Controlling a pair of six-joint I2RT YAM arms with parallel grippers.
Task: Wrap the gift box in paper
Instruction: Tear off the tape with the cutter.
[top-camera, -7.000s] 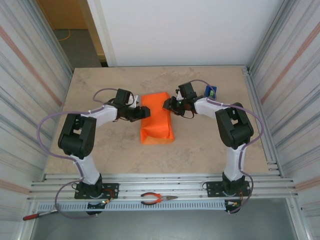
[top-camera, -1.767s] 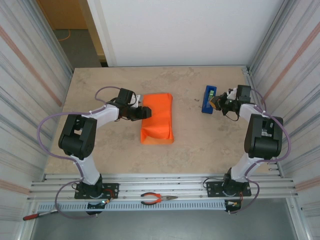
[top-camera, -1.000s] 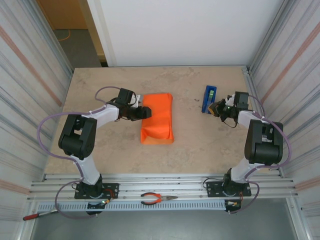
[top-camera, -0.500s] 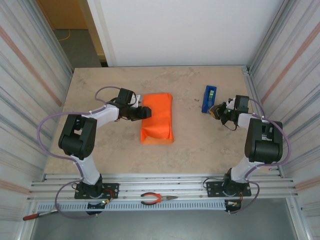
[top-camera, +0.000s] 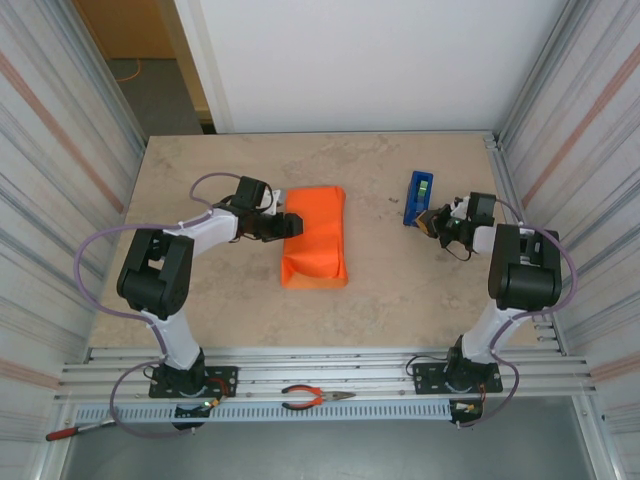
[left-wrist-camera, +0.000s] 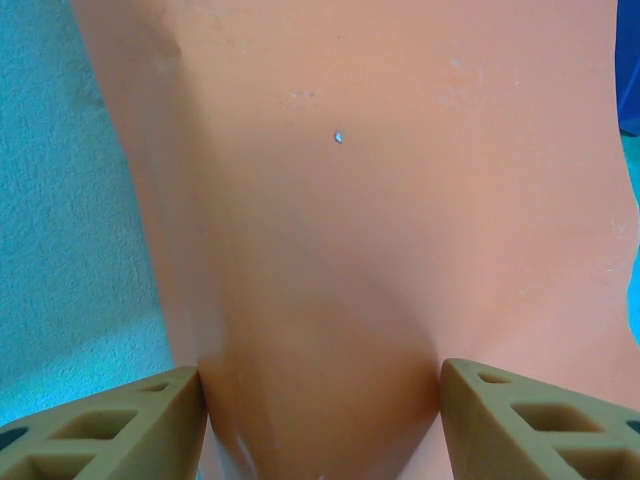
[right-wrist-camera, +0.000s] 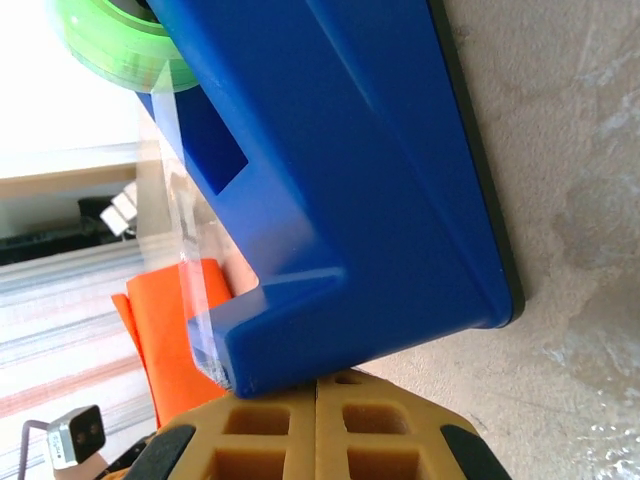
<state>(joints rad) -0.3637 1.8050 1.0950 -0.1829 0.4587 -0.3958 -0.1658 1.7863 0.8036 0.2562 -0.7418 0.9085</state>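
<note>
At table centre, clamping bright orange matte paper sheet (top-camera: 318, 245) (gift box hidden inside, long axis twelve-to-six) in wide-set left gripper (top-camera: 287, 225); at three o'clock, pinching clear tape in closed right gripper (top-camera: 435, 222) by blue plastic tape dispenser (top-camera: 418, 196).

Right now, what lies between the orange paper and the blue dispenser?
Nothing: only bare tabletop separates the paper from the dispenser, as the top view shows.

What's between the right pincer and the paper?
The blue tape dispenser. It stands right against the tips of the shut right pincer, on the side toward the paper, and partly hides it in the wrist view. Past the dispenser, nothing else visible stands in the way.
</note>
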